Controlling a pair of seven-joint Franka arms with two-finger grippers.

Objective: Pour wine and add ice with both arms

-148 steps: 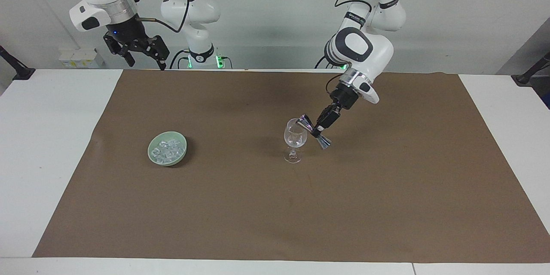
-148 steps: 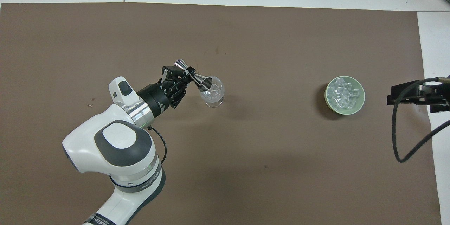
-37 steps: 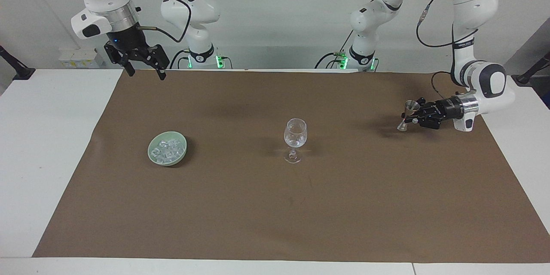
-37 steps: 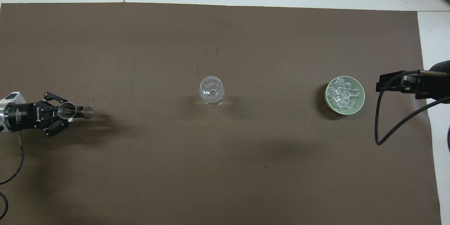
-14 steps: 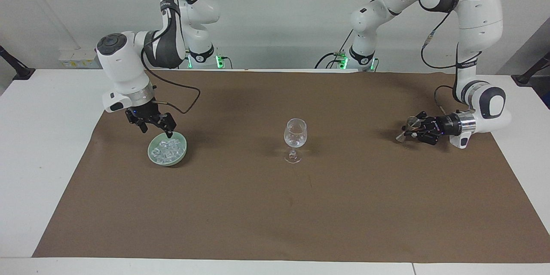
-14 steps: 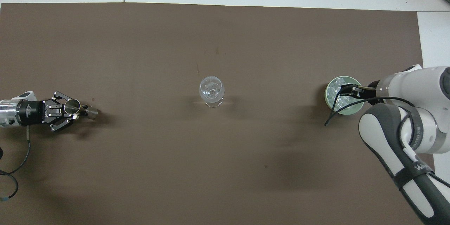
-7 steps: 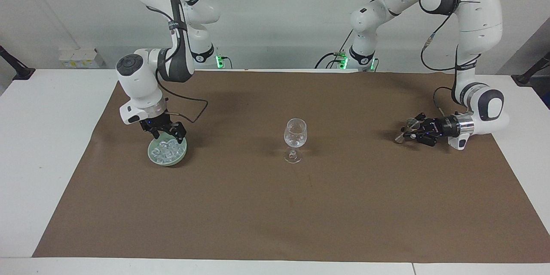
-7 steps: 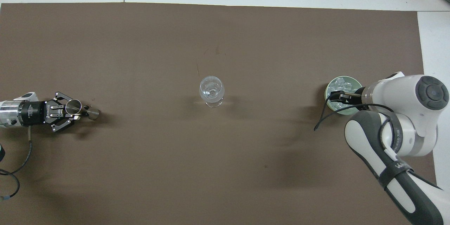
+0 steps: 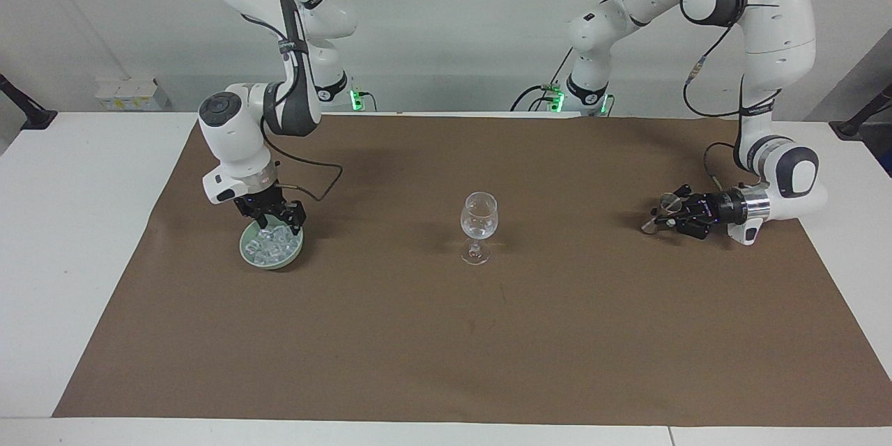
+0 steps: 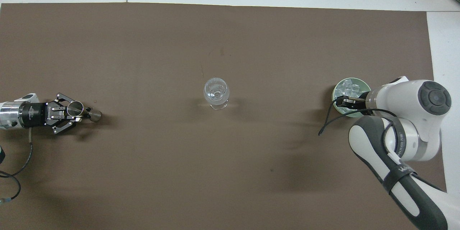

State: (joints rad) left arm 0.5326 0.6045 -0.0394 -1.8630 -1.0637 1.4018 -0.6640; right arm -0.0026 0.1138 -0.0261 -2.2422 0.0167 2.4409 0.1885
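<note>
A clear stemmed wine glass [image 9: 479, 219] stands upright mid-mat; it also shows in the overhead view [image 10: 216, 91]. The ice [image 9: 270, 246] is a heap of small clear cubes in a pale green bowl [image 9: 272, 265] toward the right arm's end, also seen from overhead [image 10: 348, 87]. My right gripper [image 9: 279, 221] is open, its fingertips down at the ice in the bowl [image 10: 355, 79]. My left gripper [image 9: 674, 216] lies low and sideways at the left arm's end, shut on a small metal jigger [image 9: 658, 212] that tilts with its foot on the mat [image 10: 81, 110].
A brown mat [image 9: 446, 348] covers most of the white table [image 9: 70, 223]. The right arm's cable [image 10: 329, 122] hangs beside the bowl, toward the glass. The left arm's cable [image 10: 14, 172] trails near the robots' edge of the mat.
The right gripper has come down from beside the bowl onto the ice since the earlier pictures. The left gripper has moved away from the glass and down with the jigger. The glass has not moved.
</note>
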